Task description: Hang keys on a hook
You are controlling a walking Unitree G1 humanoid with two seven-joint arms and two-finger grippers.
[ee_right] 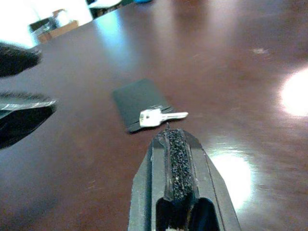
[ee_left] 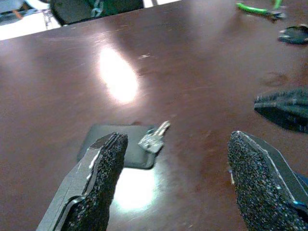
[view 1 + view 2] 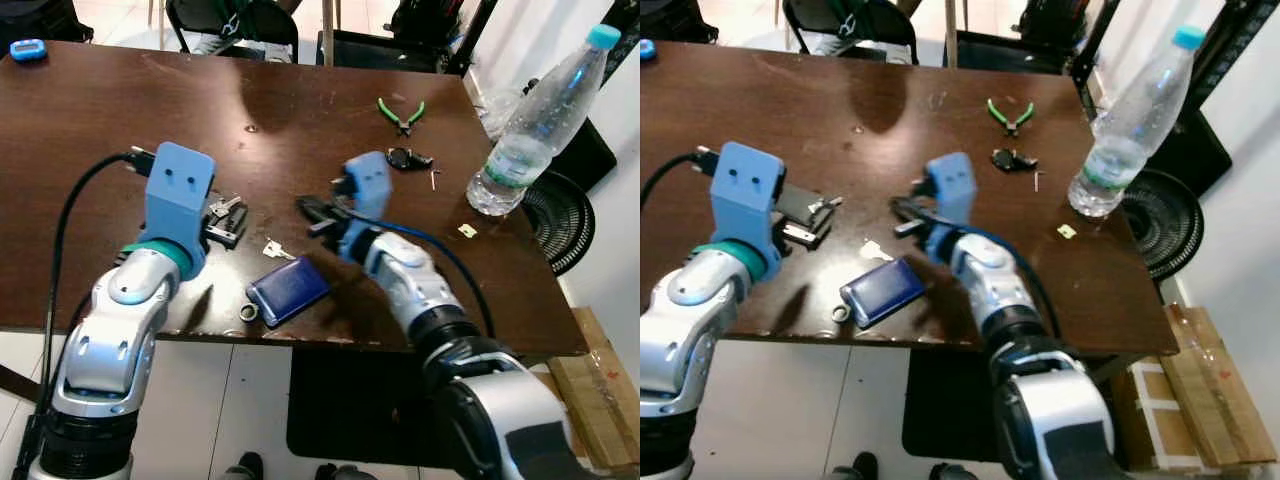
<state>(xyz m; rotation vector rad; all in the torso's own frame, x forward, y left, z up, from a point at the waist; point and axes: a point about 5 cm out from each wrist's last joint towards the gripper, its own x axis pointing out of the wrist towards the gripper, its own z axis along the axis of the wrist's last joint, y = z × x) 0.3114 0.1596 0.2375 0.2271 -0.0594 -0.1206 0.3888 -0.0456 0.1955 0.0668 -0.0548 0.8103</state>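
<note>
The approach step is in hand, with no key lifted yet. The left gripper (image 2: 175,185) is hovering low over the table (image 3: 300,110) with its fingers spread wide; the keys (image 2: 154,139) are lying on a dark flat fob (image 2: 115,144) just ahead of it. The right gripper (image 3: 318,215) is pointing at the same keys, its fingers pressed together and holding nothing. The next move likely calls for lowering the spread fingers astride the keys and closing. No hook can be made out. Counted: one blue pouch (image 3: 288,290), one water bottle (image 3: 535,125), one pair of green pliers (image 3: 400,113).
</note>
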